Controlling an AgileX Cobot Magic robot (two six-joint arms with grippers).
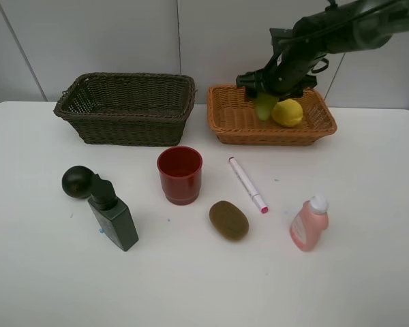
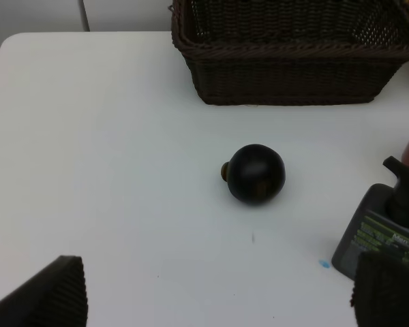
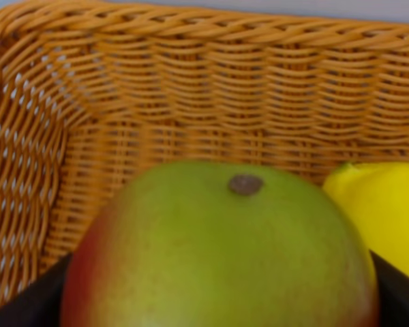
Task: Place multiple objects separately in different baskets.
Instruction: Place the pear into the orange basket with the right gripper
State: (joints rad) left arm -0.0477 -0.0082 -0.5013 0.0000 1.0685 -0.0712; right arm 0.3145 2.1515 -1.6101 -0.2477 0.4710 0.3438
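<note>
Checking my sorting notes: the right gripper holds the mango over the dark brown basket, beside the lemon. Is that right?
No, the basket is wrong. The right gripper holds the mango over the orange basket, beside the lemon; the dark brown basket stands apart, next to it. The exterior high view shows this.

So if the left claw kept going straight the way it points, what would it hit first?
Probably the dark round fruit, lying nearly centred ahead of the open left claw, with the dark brown basket behind it. Depth is unclear, so it might touch the white table first.
</note>
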